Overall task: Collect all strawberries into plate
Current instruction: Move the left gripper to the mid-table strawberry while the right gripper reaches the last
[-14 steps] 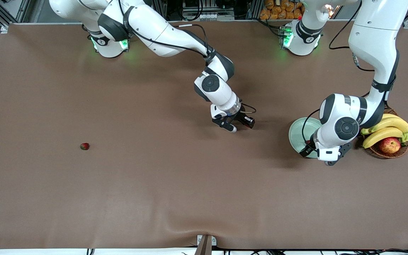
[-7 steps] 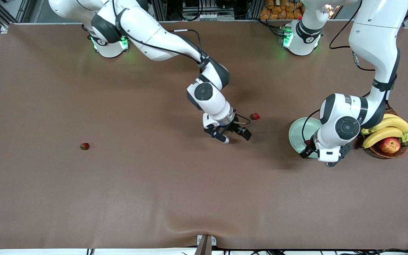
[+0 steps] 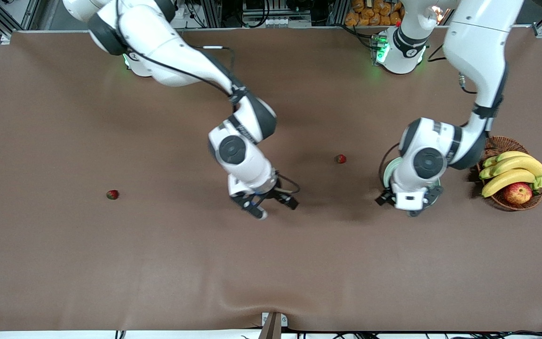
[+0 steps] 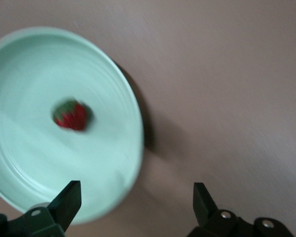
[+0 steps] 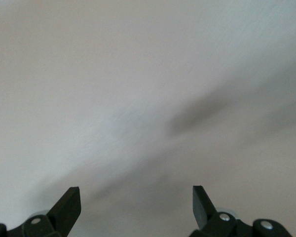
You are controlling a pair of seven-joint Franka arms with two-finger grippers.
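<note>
My right claw [image 3: 271,207] hangs over bare brown desk [image 3: 111,263] mid-table, jaws wide, holding nothing. One berry [image 3: 112,194] lies toward my right arm's end. Left claw [image 3: 405,202], also wide and empty, is over the plate [image 4: 123,98]; the front cam hides most of it, but the left wrist cam shows a berry in it [image 4: 71,114]. Third berry [image 3: 340,158] lies farther back, between both claws.

Left arm's wrist hides most of plate [image 3: 386,168] in front view. Left wrist view: strawberry [image 4: 71,115] blurred; plate rim cut off w/ 9 o'clock edge.
</note>
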